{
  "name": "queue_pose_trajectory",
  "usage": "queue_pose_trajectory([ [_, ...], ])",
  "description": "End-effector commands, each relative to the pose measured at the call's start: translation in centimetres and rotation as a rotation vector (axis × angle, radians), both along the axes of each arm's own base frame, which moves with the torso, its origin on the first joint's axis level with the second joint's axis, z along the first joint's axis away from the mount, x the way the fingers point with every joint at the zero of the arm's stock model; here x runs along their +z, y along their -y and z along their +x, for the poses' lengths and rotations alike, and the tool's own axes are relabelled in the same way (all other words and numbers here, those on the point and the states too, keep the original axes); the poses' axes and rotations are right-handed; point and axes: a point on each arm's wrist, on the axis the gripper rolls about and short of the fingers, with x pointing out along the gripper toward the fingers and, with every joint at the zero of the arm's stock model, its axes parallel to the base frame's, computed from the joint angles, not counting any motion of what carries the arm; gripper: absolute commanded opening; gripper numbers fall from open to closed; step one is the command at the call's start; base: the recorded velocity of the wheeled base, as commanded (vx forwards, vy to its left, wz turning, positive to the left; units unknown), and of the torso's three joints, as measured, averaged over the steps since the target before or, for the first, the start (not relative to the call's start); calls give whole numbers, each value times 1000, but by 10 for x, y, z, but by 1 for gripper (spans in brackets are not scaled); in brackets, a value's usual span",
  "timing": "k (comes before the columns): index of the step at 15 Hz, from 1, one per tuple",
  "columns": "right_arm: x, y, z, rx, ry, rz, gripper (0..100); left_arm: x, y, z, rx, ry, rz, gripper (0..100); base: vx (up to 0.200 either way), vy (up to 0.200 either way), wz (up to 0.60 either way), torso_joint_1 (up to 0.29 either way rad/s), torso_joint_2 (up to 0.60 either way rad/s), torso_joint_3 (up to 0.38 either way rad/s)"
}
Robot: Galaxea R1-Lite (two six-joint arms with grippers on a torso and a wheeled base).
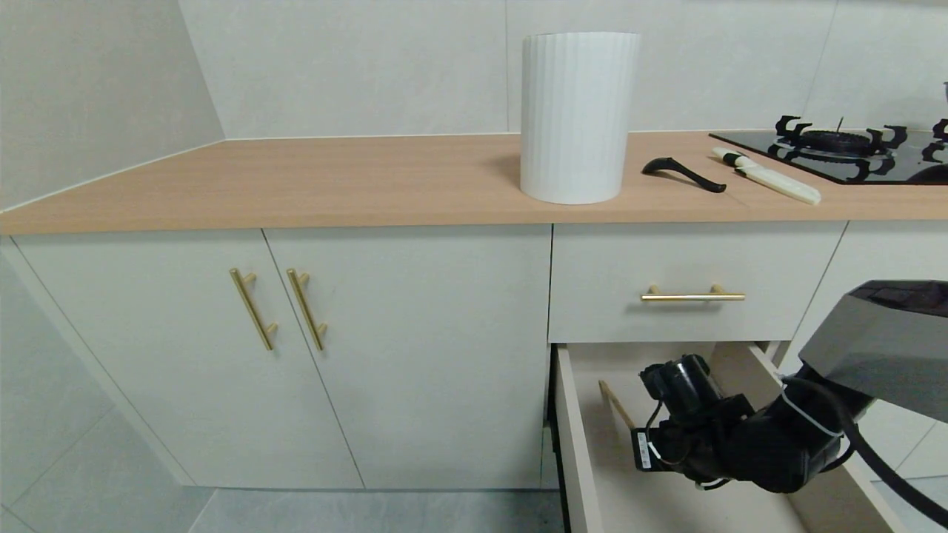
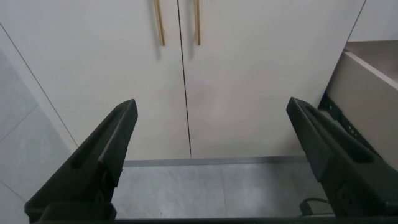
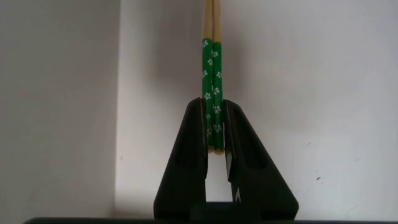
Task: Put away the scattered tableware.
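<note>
My right gripper (image 3: 214,107) is shut on a pair of wooden chopsticks (image 3: 211,68) with green flowered ends, pinching them near that end. In the head view this gripper (image 1: 663,426) sits low inside the open lower drawer (image 1: 572,429), and the chopsticks (image 1: 615,403) slant toward the drawer's back left over its pale floor. On the counter lie a black spoon (image 1: 682,173) and a white knife (image 1: 767,176). My left gripper (image 2: 211,115) is open and holds nothing, low in front of the cabinet doors (image 2: 186,74).
A tall white ribbed container (image 1: 578,115) stands on the wooden counter (image 1: 333,178), left of the spoon. A black gas hob (image 1: 837,148) is at the far right. Above the open drawer is a closed drawer with a gold handle (image 1: 692,297).
</note>
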Motion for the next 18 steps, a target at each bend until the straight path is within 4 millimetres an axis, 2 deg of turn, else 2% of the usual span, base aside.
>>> queue_pose_trajectory([
  [1, -22, -5, -4, 19, -60, -34, 0, 0, 0, 0, 0, 0, 0, 100, 0, 0, 0, 0, 0, 0],
  [5, -52, -7, -6, 12, -115, -114, 0, 0, 0, 0, 0, 0, 0, 100, 0, 0, 0, 0, 0, 0],
  [18, -54, -8, -3, -1, -105, -119, 0, 0, 0, 0, 0, 0, 0, 100, 0, 0, 0, 0, 0, 0],
])
